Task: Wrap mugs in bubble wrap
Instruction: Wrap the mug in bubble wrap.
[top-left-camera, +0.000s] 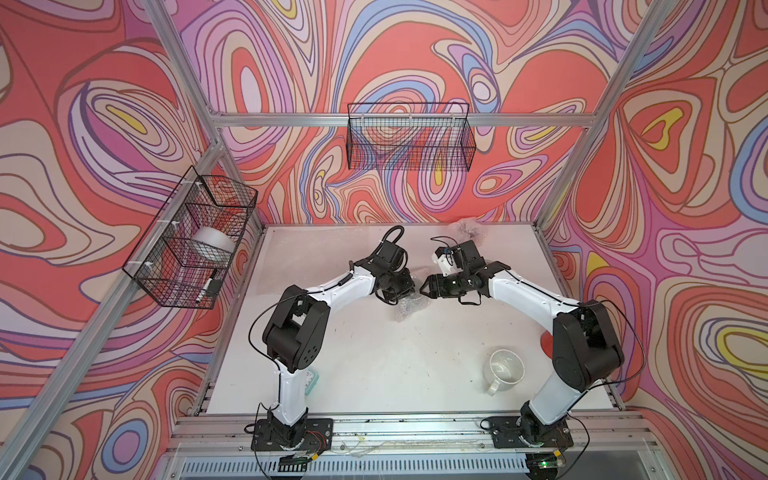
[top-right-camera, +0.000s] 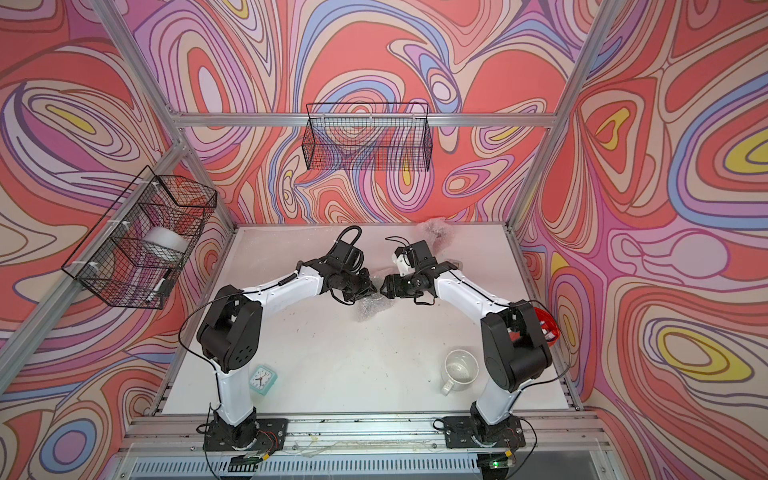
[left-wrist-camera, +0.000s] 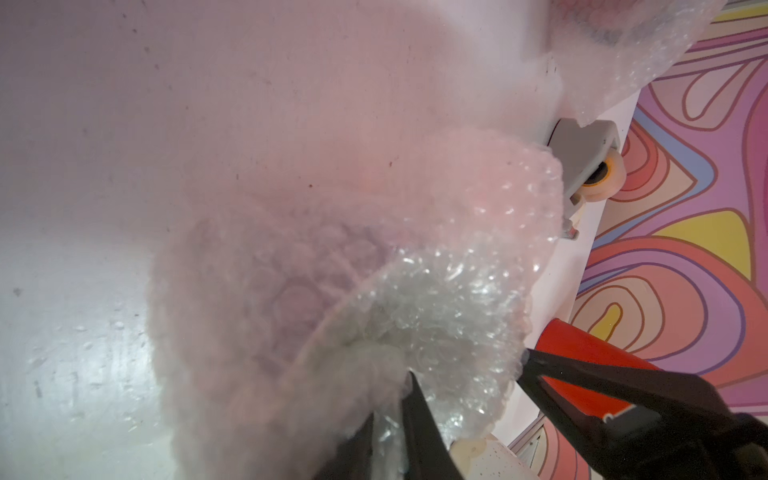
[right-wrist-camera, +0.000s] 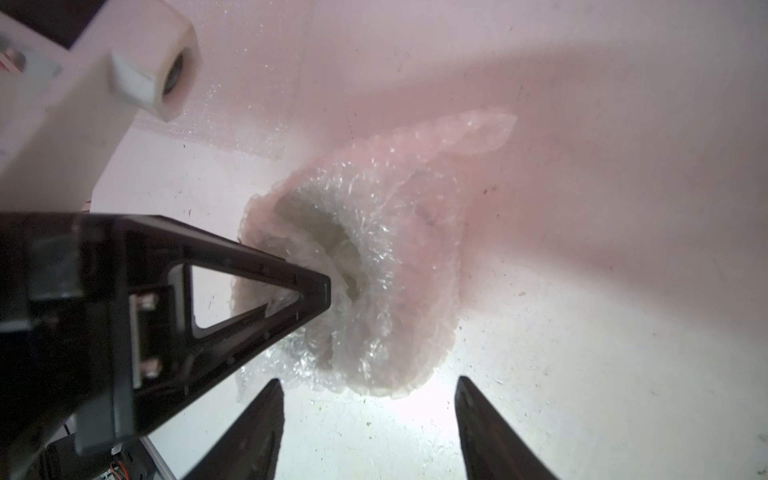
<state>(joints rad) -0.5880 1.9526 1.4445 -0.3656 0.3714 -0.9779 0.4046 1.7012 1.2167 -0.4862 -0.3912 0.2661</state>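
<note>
This is a robotics lab cell, not a home or a shop. A frame of aluminium extrusion (top-left-camera: 340, 120) boxes in a scuffed white bench (top-left-camera: 374, 365). The walls (top-left-camera: 415, 62) around it are panels printed with swirling red, lilac, blue and yellow bands. Two white-and-black robot arms, the left arm (top-left-camera: 332, 286) and the right arm (top-left-camera: 528, 295), stand on black base plates (top-left-camera: 291, 432) fixed to a slotted metal rail (top-left-camera: 415, 426) along the bench's front edge. They end in the left pincer (top-left-camera: 409, 293) and the right pincer (top-left-camera: 423, 287). A small circuit board with a green light (top-left-camera: 544, 462) sits below the rail. Black wire baskets (top-left-camera: 409, 141) hang from the frame.
</note>
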